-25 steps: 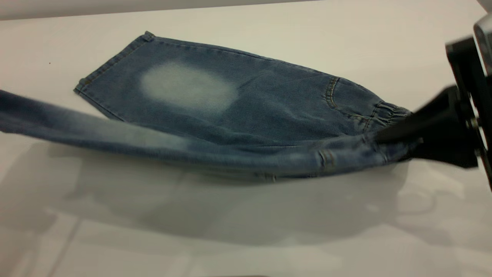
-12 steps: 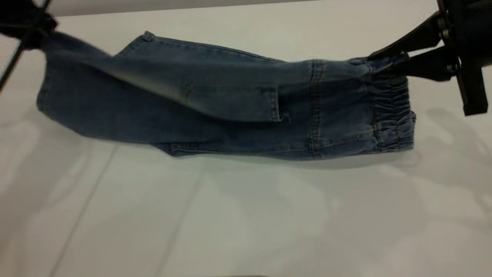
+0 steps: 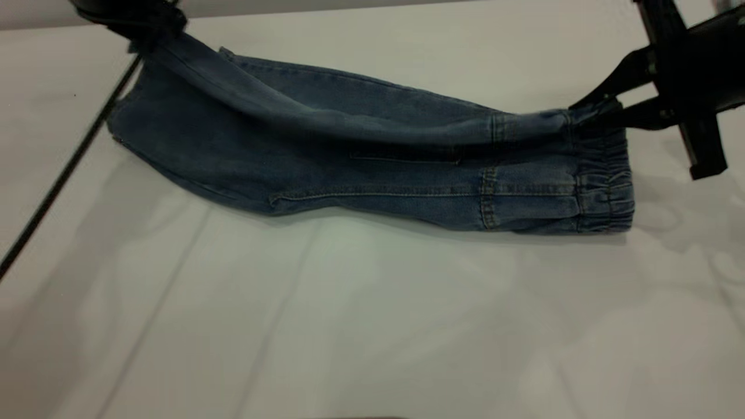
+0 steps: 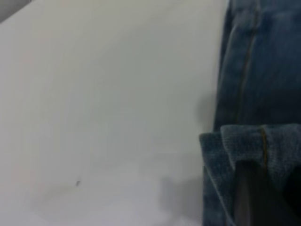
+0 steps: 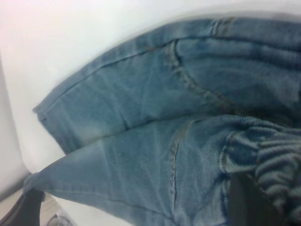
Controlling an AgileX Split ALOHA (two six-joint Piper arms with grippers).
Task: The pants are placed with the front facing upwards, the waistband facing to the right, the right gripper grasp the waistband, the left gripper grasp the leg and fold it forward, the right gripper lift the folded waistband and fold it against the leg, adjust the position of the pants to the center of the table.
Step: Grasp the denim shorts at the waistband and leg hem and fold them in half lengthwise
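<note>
The short blue denim pants lie across the far half of the plain white matte tabletop, waistband toward the right. The first fold looks nearly done: one leg is carried over the other, its upper edge held taut above the cloth beneath. The broad black left pincer, at the far left corner, is clamped on the leg hem. The tapered black right pincer is closed on the far end of the gathered dark elastic waistband, lifting that corner. By my judgement, laying the leg flat, folding the waistband against the leg and centring the pants remain. The denim shows its darker back side, with tan seams and a patch pocket edge visible.
</note>
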